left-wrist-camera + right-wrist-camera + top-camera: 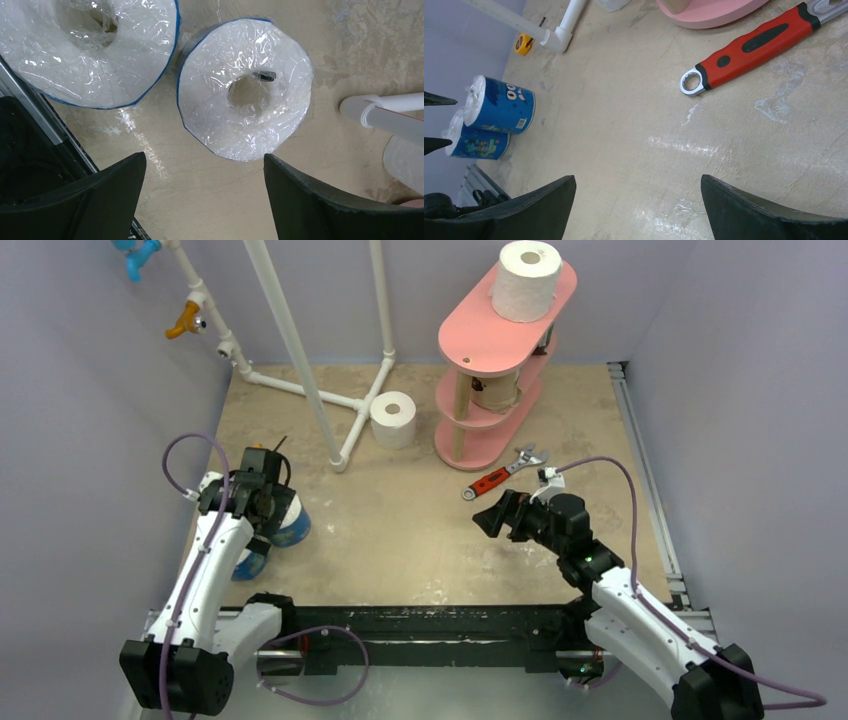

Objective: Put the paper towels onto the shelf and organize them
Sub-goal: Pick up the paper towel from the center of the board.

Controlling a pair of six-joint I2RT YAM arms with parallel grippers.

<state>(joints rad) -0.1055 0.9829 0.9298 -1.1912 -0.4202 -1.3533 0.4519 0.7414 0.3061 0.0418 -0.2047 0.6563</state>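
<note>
Two blue-wrapped paper towels stand side by side at the left: one (pixel 292 526) (pixel 245 90) (pixel 501 105), the other (pixel 250 562) (pixel 85 45) (pixel 479 140). My left gripper (pixel 268 510) (pixel 205 159) hovers above them, open and empty, the nearer roll just ahead of its fingertips. A bare white roll (pixel 393 420) stands by the pipe frame. The pink shelf (pixel 470 340) (pixel 714 12) carries a white roll (pixel 527 280) on its top board and a tan roll (pixel 495 390) on the middle board. My right gripper (pixel 492 515) (pixel 638 182) is open over bare floor.
A red-handled wrench (pixel 503 472) (pixel 749 47) lies between the shelf and my right gripper. The white pipe frame (pixel 310 370) (pixel 385 112) (pixel 559 35) stands at the back left, a yellow tape measure (pixel 523 44) beside its foot. Walls close in on the sides and at the back.
</note>
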